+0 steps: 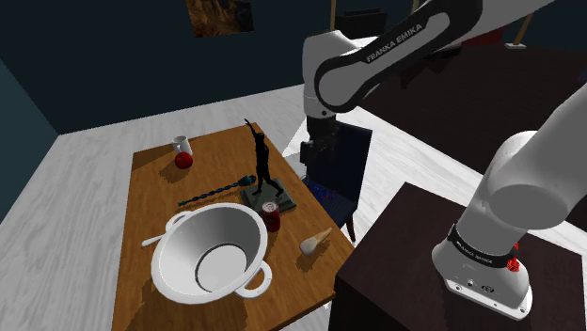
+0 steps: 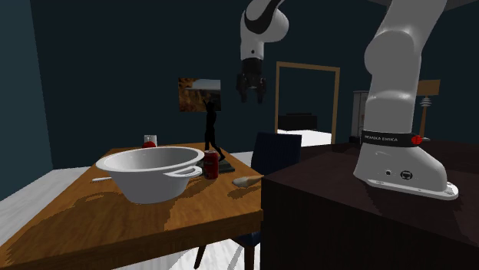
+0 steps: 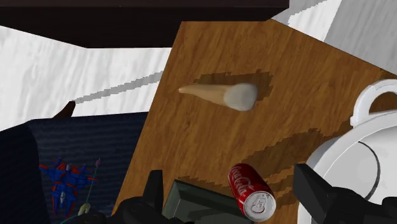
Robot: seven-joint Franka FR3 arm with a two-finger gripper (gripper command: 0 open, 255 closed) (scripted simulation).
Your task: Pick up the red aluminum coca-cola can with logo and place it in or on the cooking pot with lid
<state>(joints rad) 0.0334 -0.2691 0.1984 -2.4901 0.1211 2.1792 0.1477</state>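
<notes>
The red Coca-Cola can [image 1: 272, 216] stands upright on the wooden table [image 1: 160, 188], between the white pot [image 1: 169, 235] and a black figurine [image 1: 259, 155]. The pot is wide, open-topped and has two loop handles. My gripper [image 2: 251, 93] hangs high over the table's edge near the blue chair, open and empty. In the wrist view the can [image 3: 250, 189] lies far below, between my spread fingers [image 3: 154, 188], next to the pot's handle [image 3: 375, 102]. In the second exterior view the can [image 2: 211, 164] stands just right of the pot [image 2: 150, 165].
A pale cone-shaped object [image 1: 315, 243] lies near the table's edge by the can. The figurine's base [image 3: 197, 203] sits beside the can. A blue chair [image 1: 343, 169] carrying a small toy [image 3: 63, 181] stands against the table. A cup and red ball [image 1: 182, 153], a beaded stick [image 1: 221, 191] and a spoon [image 1: 155, 241] are farther off.
</notes>
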